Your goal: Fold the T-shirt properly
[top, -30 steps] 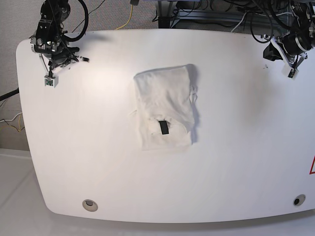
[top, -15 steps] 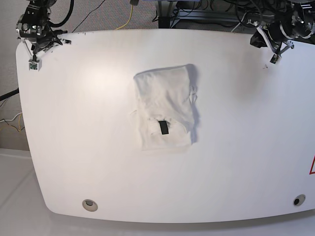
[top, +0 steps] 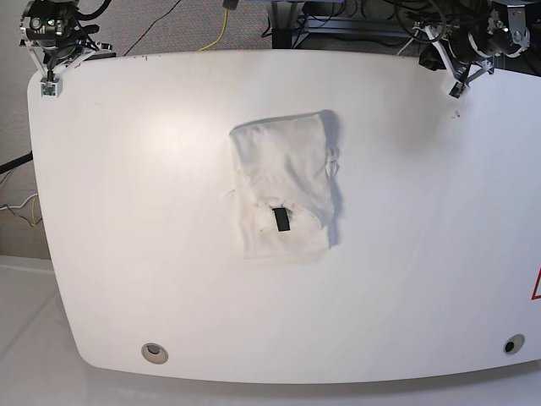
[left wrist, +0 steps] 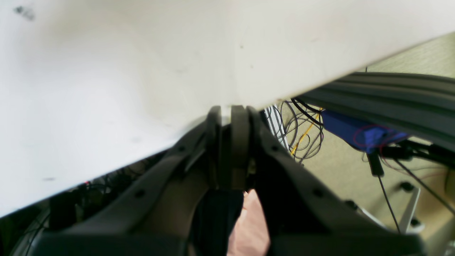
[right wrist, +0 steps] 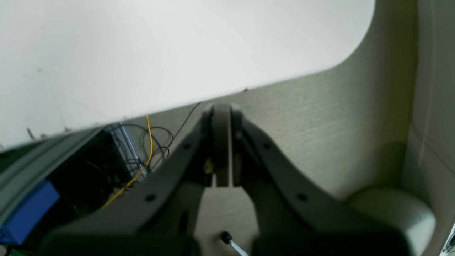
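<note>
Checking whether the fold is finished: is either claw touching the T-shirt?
Apart. The base view shows the T-shirt lying folded mid-table, with the left claw and right claw at the far corners, bare tabletop between.

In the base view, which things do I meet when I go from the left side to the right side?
right gripper at the table's far left corner → folded T-shirt with its black tag → left gripper at the far right corner.

white t-shirt (top: 283, 186), black tag (top: 281, 220)
</note>
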Available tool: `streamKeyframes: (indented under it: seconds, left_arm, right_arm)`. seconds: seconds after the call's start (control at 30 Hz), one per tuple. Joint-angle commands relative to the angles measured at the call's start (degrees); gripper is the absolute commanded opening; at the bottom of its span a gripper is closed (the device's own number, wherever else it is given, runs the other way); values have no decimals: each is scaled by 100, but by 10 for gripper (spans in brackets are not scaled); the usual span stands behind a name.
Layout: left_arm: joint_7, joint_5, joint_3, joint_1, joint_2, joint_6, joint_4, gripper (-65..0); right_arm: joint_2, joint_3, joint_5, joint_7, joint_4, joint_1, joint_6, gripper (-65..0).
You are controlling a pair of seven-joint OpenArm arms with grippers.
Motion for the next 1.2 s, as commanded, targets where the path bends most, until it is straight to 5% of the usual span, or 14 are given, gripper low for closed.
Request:
streamKeyframes:
  seconds: [0.0,0.2,0.57,0.97,1.17]
  left_arm:
    - [-65,160,-30,102,17,-225,69,-620]
    - [-73,784,-30,207,263,-476,69,-620]
    - [-82,2033,-48,410,580,-476,69,-620]
    - [-82,2551,-329,638,580,-476,69,-620]
    - [-82,2762,-338,735,580,-476,-37,-620]
  right_arm:
    - [27,60,-287,148,85,-169,-16,-650]
    - [-237,60,-709,473,68,-397,222,-650]
    - [-976,60,-2177,631,-11,-468,1303,-650]
    - [-1705,60,-3610,1212,-363,-362,2200,-650]
    - [-1934,68,-3988,1554,-706,-362,2323,-650]
